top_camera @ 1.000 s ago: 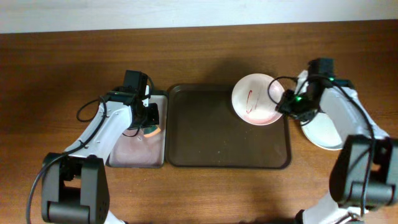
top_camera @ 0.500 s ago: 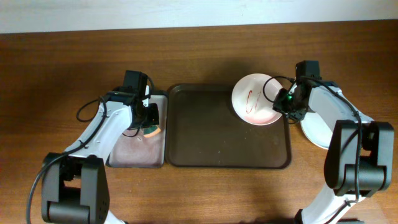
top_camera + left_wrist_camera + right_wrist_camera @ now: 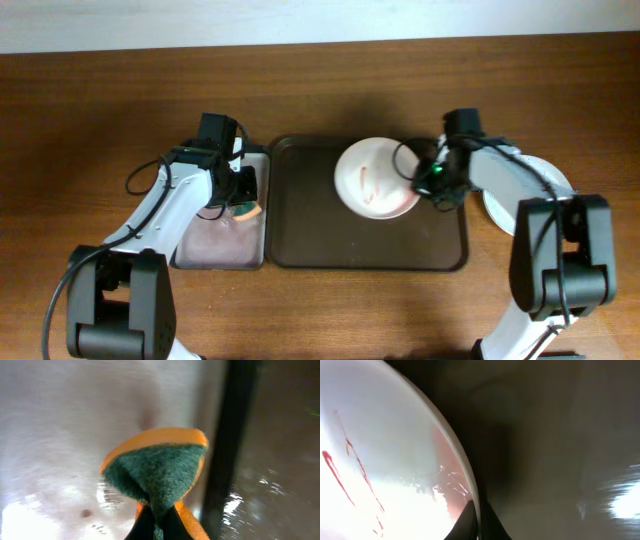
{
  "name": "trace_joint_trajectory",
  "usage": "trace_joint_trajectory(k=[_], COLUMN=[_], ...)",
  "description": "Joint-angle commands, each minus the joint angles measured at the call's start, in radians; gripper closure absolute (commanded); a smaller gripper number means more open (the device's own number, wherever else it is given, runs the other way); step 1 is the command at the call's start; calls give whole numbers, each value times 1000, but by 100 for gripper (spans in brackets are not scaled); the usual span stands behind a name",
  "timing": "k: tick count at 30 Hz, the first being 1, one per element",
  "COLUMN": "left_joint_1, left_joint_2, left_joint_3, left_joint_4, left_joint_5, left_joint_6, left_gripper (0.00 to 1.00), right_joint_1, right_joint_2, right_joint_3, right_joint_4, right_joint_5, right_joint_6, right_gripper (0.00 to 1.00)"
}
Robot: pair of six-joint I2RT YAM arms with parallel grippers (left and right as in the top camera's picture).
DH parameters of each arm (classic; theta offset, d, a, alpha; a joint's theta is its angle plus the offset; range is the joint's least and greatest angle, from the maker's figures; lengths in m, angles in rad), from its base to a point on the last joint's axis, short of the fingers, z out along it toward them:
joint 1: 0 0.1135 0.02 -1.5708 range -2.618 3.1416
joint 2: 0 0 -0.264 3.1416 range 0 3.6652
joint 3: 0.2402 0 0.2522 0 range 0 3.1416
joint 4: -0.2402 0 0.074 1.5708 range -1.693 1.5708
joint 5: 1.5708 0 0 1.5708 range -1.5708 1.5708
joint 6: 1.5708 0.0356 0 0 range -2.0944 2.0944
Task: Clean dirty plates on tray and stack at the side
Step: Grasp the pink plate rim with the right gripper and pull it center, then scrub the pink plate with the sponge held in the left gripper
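Observation:
A pinkish-white plate (image 3: 373, 177) with a red sauce smear is held over the dark brown tray (image 3: 320, 225), at its upper middle. My right gripper (image 3: 424, 180) is shut on the plate's right rim; the right wrist view shows the rim (image 3: 465, 467) pinched between the fingers (image 3: 477, 525). Another white plate (image 3: 545, 195) lies on the table right of the tray, partly hidden by the right arm. My left gripper (image 3: 240, 203) is shut on a green and orange sponge (image 3: 157, 467) over the smaller pale tray (image 3: 215, 240).
The smaller narrow tray with a pale pinkish-grey inside sits against the big tray's left edge. The dark rim between the two trays (image 3: 230, 445) shows just right of the sponge. Bare wooden table (image 3: 100, 120) lies all around.
My right gripper has carried the smeared plate leftward, from the tray's upper right corner to over its upper middle. The left arm and sponge have not moved.

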Motion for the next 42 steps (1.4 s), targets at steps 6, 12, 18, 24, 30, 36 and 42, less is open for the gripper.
trace_joint_trajectory(k=[6, 12, 18, 24, 30, 36, 42], left_joint_1=[-172, -284, -307, -283, -233, -222, -95], left_joint_2=[-7, 80, 244, 295, 283, 177, 97], left_joint_3=[20, 20, 20, 23, 173, 270, 270], left_joint_4=[221, 407, 539, 514, 274, 37, -95], left_joint_5=[409, 410, 519, 261, 161, 162, 108], left_joint_6=[12, -214, -236, -192, -76, -40, -6], left_gripper=[100, 100, 100, 100, 100, 100, 100], right_joint_1=[152, 151, 151, 151, 151, 151, 151], right_joint_2=[20, 20, 20, 20, 20, 20, -51], right_joint_3=[-34, -34, -34, -34, -34, -34, 40], right_joint_4=[-14, -23, -23, -23, -26, -30, -118], right_joint_5=[5, 5, 4, 4, 4, 17, 196], right_joint_6=[76, 75, 75, 75, 75, 48, -17], right_gripper=[96, 96, 96, 96, 96, 96, 96])
